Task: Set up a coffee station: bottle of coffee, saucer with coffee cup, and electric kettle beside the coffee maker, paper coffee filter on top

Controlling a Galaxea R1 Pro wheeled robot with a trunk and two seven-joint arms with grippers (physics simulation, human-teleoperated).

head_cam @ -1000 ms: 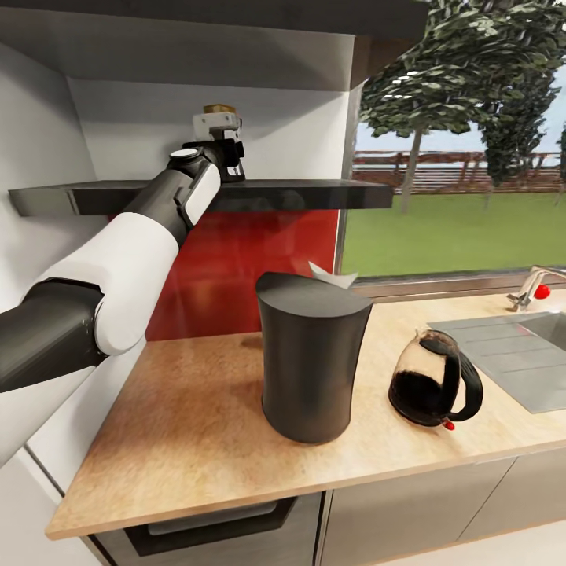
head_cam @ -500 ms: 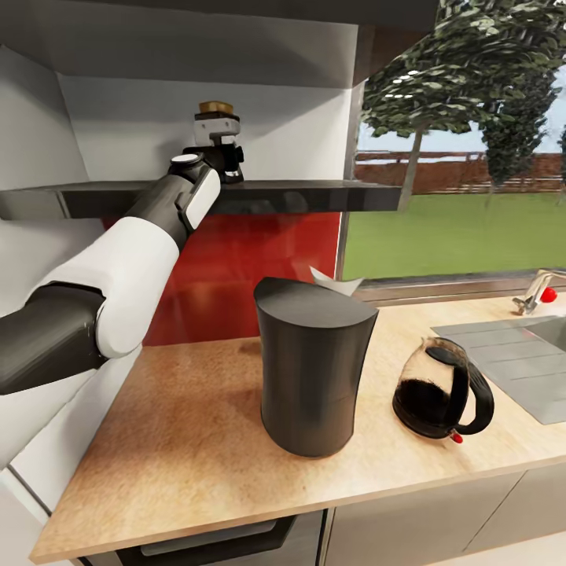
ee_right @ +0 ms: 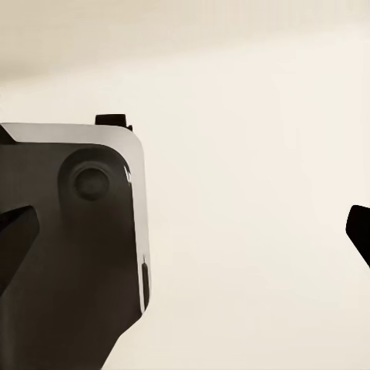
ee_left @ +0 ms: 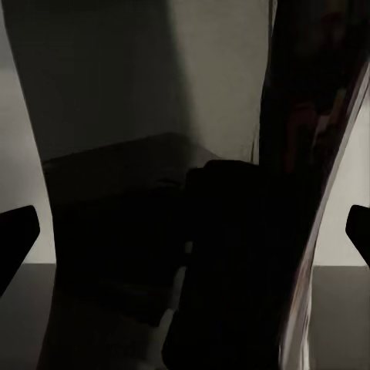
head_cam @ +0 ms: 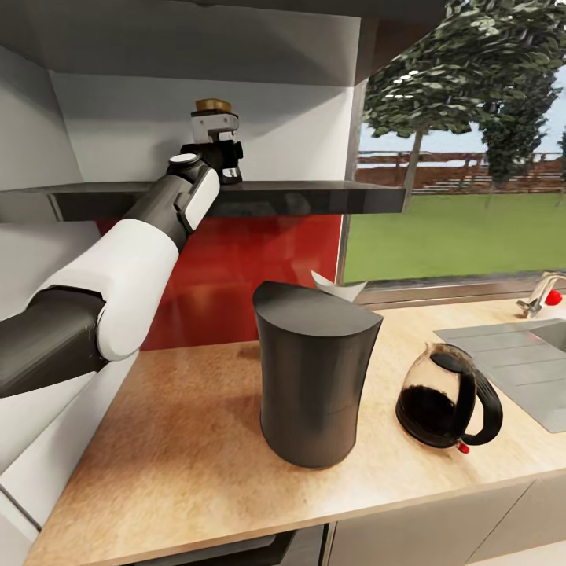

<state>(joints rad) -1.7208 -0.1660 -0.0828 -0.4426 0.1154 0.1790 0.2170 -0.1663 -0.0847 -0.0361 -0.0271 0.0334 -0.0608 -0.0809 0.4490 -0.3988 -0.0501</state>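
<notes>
The kitchen countertop [head_cam: 189, 464] is running across the near part of the head view, its light wood grain lying bare on the left over grey cabinet fronts. Standing on it near the middle is the coffee maker [head_cam: 310, 373], tall and dark grey, and the paper coffee filter [head_cam: 336, 287] is peeking up white behind its slanted top, touching or nearly touching the far edge. Just to the right, apart from it, the electric kettle [head_cam: 448, 397] is sitting upright with dark liquid inside and its black handle turned to the right. Farther right a grey sink [head_cam: 519, 369] is lying sunk in the worktop with a tap [head_cam: 538, 292] behind it. The left arm [head_cam: 118, 275] is reaching from the near left up and away over the counter, crossing in front of the red backsplash [head_cam: 259, 251]. Beyond it the kitchen shelf [head_cam: 314, 196] is hanging on the white wall, and the left gripper [head_cam: 214, 130] is sitting at the bottle of coffee [head_cam: 213, 104], whose brown lid is showing above the grey fingers; whether the jaws are pinching it I cannot tell. In the left wrist view a dark shape is looming close between spread fingertips. In the right wrist view the right gripper [ee_right: 185, 231] is holding its jaws spread wide over a pale surface. Far right, a window is showing lawn and trees
</notes>
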